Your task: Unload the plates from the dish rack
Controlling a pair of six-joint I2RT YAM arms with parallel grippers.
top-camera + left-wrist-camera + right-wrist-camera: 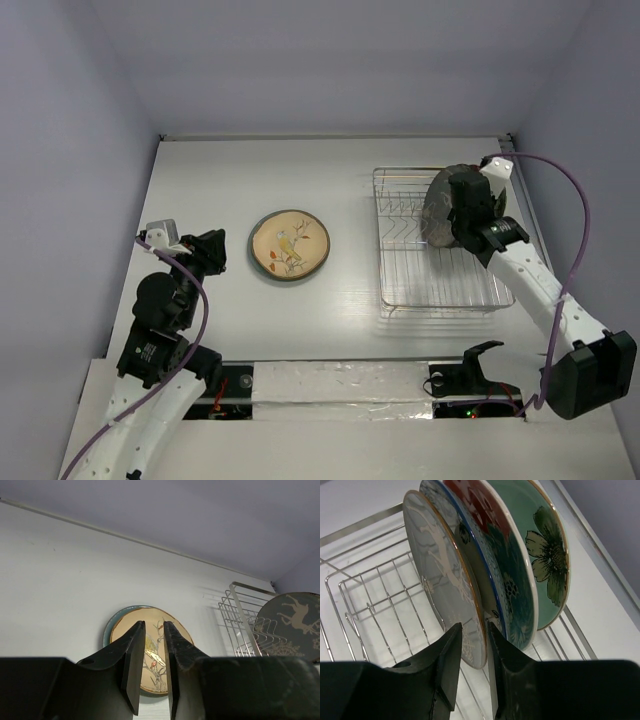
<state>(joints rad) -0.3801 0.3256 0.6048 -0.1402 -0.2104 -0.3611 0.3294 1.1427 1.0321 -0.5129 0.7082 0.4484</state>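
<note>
The wire dish rack (440, 290) stands on the right of the table. Several plates stand upright in it at its far right. In the right wrist view they are a grey deer plate (437, 575), a white plate with a blue rim (470, 562), a red plate with blue flowers (485, 510) and a pale green flower plate (545, 550). My right gripper (455, 215) straddles the deer plate's near rim (474, 635), not yet shut on it. A tan bird plate on a teal plate (289, 245) lies flat mid-table. My left gripper (222, 250) hovers left of it (154, 630), jaws nearly together and empty.
The rack's left half (370, 595) holds no plates. The rack (235, 610) and the deer plate (292, 625) also show in the left wrist view. Walls close the table at the back and on both sides. The right arm's purple cable (580, 210) loops beside the rack.
</note>
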